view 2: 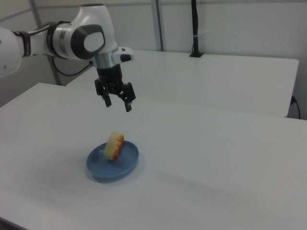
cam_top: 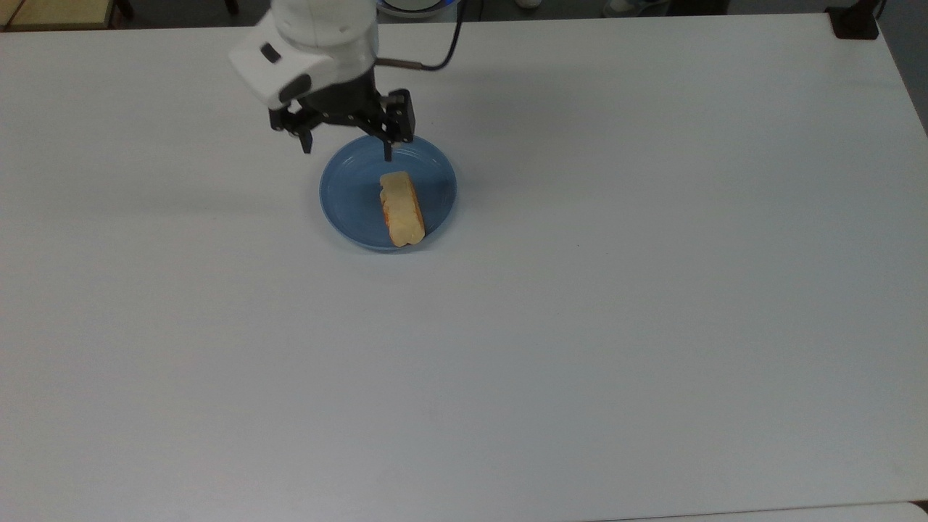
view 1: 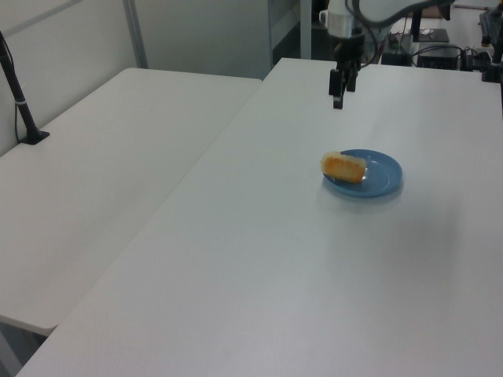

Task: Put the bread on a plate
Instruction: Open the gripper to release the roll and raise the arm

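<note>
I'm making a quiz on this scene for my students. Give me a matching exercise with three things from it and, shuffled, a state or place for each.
Things:
1. bread
2. plate
3. gripper

States:
A. open, raised above the table, holding nothing
B. lying on its side in the blue dish
C. resting flat on the white table

Pairs: 1-B, 2-C, 3-A

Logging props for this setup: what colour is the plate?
Light blue, plain; the plate shows best in the top view.

bread (cam_top: 401, 208) on plate (cam_top: 348, 196), tool (cam_top: 346, 145) above
</note>
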